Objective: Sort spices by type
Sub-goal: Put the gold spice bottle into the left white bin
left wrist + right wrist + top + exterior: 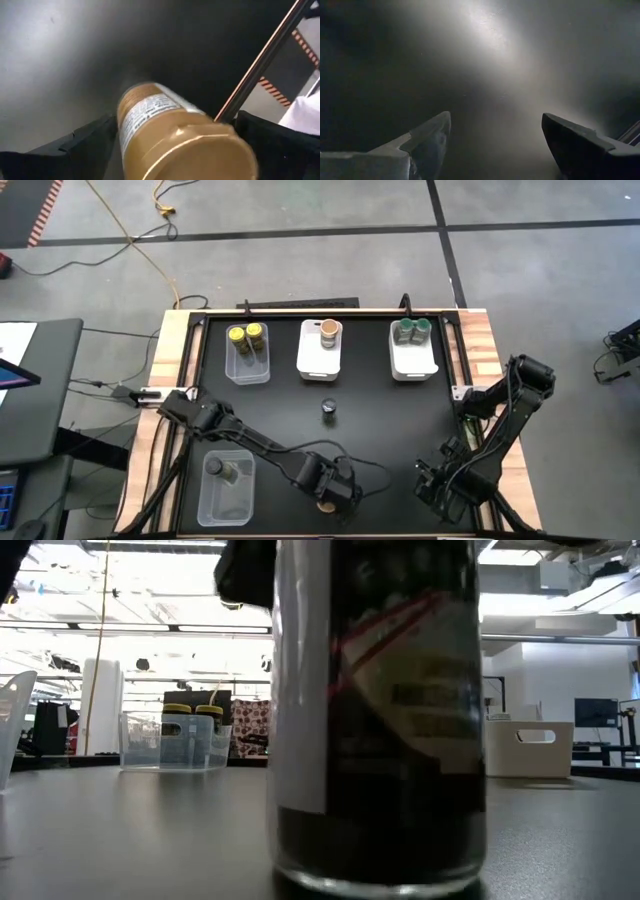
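Left gripper [330, 498] sat at near-centre edge of black table [380, 425], fingers spread wide around a small round glass spice jar w/ tan-brown cap [170, 135]; contact w/ jar can't be told. Jar stood upright on table, close to low cam.

Right gripper [495, 145] at near right, fingers apart, holding nothing, over bare tabletop.

Far row: clear plastic bin [247, 365] w/ two yellow-top jars [247, 334] at left, white bin [320, 358] w/ one tan-top jar [329, 329] mid, white bin [413, 360] w/ two green-top jars [412, 330] at right. Dark-top jar [328, 409] stood alone mid-table. Near-left clear bin [226, 495] held one dark grey-top jar [215, 466].
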You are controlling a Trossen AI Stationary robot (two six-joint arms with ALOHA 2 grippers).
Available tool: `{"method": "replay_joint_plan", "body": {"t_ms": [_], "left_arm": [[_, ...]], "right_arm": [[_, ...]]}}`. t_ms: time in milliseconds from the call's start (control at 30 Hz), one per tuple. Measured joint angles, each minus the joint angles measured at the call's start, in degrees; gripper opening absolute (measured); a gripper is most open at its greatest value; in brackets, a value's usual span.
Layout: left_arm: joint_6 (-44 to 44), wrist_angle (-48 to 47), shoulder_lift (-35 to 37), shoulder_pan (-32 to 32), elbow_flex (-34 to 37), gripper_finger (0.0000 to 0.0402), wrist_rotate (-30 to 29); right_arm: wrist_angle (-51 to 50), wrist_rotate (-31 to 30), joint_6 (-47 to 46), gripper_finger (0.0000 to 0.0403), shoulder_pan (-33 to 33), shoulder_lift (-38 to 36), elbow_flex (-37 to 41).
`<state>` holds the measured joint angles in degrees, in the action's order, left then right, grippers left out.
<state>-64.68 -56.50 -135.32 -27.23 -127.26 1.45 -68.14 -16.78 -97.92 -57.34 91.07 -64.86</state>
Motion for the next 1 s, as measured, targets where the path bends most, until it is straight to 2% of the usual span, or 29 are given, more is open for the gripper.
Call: {"method": "replay_joint_plan", "body": {"t_ms": [267,500,767,1000], "left_arm": [[0.1,-2.1,0.1,-0.6,0.0,0.0387,0.0],[-4.0,-6.1,0.1,-1.6,0.0,0.0387,-0.1],[-3.4,-5.9,0.1,-1.7,0.0,0.0385,-1.7],[-5.5,-5.9,0.1,-1.7,0.0,0.0351,-1.2]], "right_arm": [[0.3,0.0,-0.6,0.0342,0.0,0.0,0.0],[0.9,0.0,-0.7,0.0342,0.0,0.0,0.0],[1.1,0.0,-0.6,0.0342,0.0,0.0,0.0],[1.1,0.0,-0.6,0.0342,0.0,0.0,0.0]]}}
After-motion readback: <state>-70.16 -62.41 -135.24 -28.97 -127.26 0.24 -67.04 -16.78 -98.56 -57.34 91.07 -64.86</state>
